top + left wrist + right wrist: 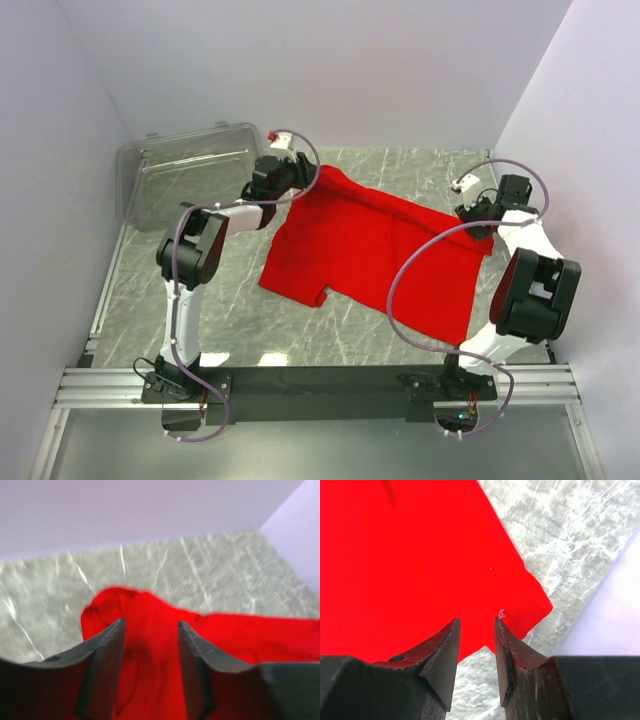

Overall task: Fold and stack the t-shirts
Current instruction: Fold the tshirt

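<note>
One bright red t-shirt (370, 255) lies partly spread on the marble table, a sleeve sticking out at its near left. My left gripper (302, 183) is at the shirt's far left corner. In the left wrist view it (150, 625) is open, jaws apart just above bunched red cloth (240, 635), holding nothing. My right gripper (476, 217) is at the shirt's right edge. In the right wrist view it (477, 621) is open, its tips at the corner hem of the flat cloth (410, 555), with bare table showing between the jaws.
A clear plastic bin (185, 175) stands at the back left, close beside the left wrist. White walls enclose the table (230, 310) on the left, back and right; the right wall is close to the right arm. Bare marble shows in front of the shirt.
</note>
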Motion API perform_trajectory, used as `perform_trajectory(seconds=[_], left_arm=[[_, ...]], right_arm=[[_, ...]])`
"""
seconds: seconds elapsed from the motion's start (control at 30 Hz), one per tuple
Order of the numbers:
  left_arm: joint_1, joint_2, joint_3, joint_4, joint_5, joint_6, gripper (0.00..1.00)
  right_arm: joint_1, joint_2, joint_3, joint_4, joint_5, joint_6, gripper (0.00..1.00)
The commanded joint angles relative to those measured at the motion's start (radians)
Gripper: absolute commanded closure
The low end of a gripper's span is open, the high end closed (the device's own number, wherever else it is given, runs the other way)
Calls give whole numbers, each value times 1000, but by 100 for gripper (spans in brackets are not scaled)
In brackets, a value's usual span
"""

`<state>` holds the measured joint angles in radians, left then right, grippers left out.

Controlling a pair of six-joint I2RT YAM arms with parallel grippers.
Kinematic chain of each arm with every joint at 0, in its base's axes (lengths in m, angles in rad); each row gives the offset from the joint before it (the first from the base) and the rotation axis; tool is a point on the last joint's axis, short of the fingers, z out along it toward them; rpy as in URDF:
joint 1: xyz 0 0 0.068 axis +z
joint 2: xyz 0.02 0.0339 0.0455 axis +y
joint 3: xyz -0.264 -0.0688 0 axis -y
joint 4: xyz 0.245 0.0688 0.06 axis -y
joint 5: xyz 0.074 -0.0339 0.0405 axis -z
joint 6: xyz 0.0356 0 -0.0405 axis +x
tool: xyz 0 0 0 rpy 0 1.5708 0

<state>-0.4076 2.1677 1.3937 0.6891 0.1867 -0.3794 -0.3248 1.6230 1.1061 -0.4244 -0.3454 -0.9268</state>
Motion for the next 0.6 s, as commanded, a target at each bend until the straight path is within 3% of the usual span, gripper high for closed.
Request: perform_trajectory(seconds=[0.0,0.17,0.33,0.57], left_arm=[[9,-94,36,29,29,-19,47],[9,-132,15,24,91,-58,37],[10,-143,-13,4,118,-91,37],[29,-39,151,-192,149,-239,39]], right_arm=[[-17,-60,29,-45,-92,60,59],[-25,20,76,-60,-63,187,62],[-48,58,112,-86,-55,249,70],[-72,126,227,-145,-69,304,76]])
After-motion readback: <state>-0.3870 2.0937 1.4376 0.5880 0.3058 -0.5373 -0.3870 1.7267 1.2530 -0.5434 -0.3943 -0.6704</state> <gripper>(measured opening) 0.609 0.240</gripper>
